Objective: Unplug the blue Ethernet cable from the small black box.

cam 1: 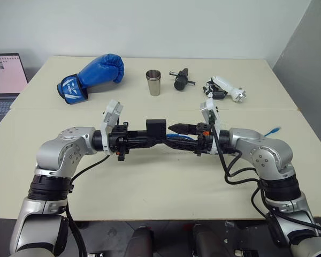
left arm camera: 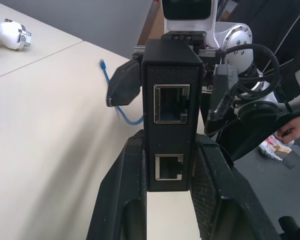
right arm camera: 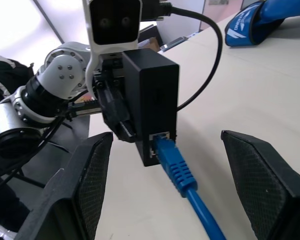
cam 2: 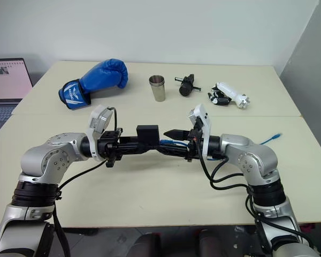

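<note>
Inspection finds the left gripper [left arm camera: 170, 200] clamped on the small black box [left arm camera: 171, 100], holding it above the table [cam 1: 150, 182]. Opposite it, the right gripper [right arm camera: 190, 165] has its fingers [right arm camera: 90, 175] spread wide, either side of the blue Ethernet cable [right arm camera: 177, 172], touching neither. The cable's plug remains seated in the box's port between those fingers.
</note>
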